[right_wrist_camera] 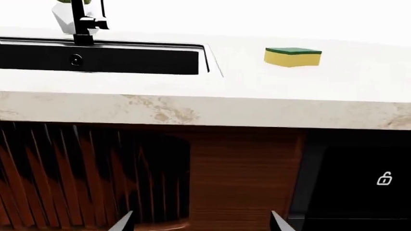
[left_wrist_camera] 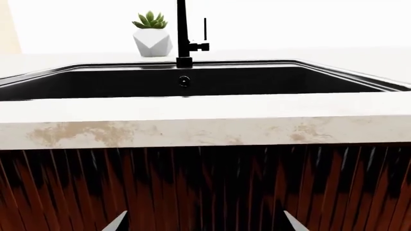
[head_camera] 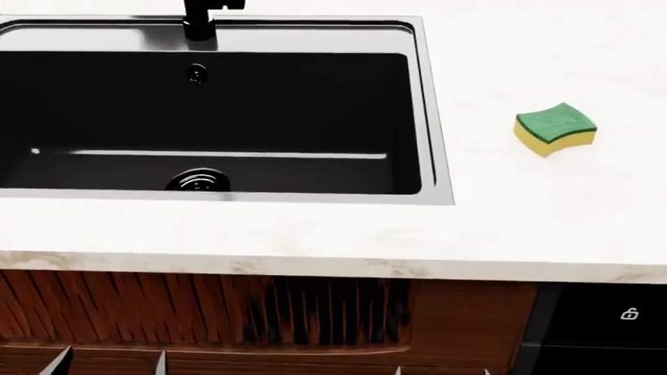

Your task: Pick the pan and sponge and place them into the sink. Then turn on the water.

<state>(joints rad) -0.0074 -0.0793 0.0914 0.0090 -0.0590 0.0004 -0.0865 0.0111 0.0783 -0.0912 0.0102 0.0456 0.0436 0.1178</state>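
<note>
The left tool [head_camera: 109, 361] sits at the lower left of the head view, its two fingertips spread apart and holding nothing, low in front of the ribbed wooden cabinet front [head_camera: 208, 312]. The right tool [head_camera: 441, 372] barely shows at the bottom edge right of centre; in the right wrist view its tips [right_wrist_camera: 199, 221] stand wide apart, also empty. Above them the pale marble table [head_camera: 312, 234] runs across the frame. The sink [head_camera: 433, 156] fills the upper left, its drain [head_camera: 198, 181] near the front wall and the overflow hole [head_camera: 197, 74] on the back wall under the black faucet [head_camera: 200, 19]. The sponge [head_camera: 555, 129] lies on the table at the upper right, well apart from the sink rim. A small potted succulent [left_wrist_camera: 152, 36] stands behind the sink beside the faucet. The pan shows in no view.
</note>
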